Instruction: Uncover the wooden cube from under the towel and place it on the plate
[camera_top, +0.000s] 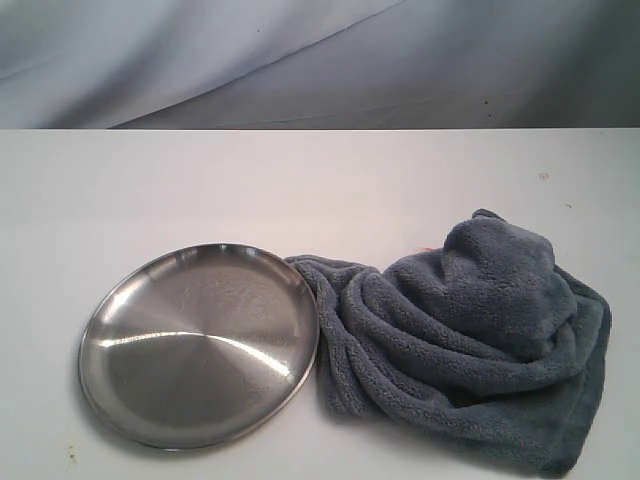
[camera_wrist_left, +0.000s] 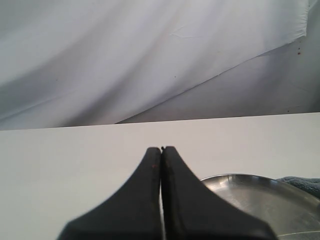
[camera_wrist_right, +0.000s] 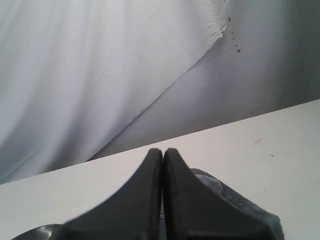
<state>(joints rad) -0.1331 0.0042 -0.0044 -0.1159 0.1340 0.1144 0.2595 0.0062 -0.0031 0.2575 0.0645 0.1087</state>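
Observation:
The blue-grey fleece towel (camera_top: 470, 335) lies bunched in thick folds at the right of the white table, its left edge touching the steel plate (camera_top: 198, 343). No wooden cube shows; it is hidden. A tall hump rises in the towel's far right part. Neither gripper appears in the exterior view. My left gripper (camera_wrist_left: 161, 148) is shut with nothing in it, held above the table with the plate's rim (camera_wrist_left: 235, 176) beside it. My right gripper (camera_wrist_right: 163, 150) is shut and empty too, with the towel (camera_wrist_right: 250, 210) ahead of it.
A pale wrinkled cloth backdrop (camera_top: 300, 60) hangs behind the table's far edge. Bare white tabletop (camera_top: 250, 180) stretches beyond the plate and towel. A tiny pink speck (camera_top: 424, 248) peeks out at the towel's far edge.

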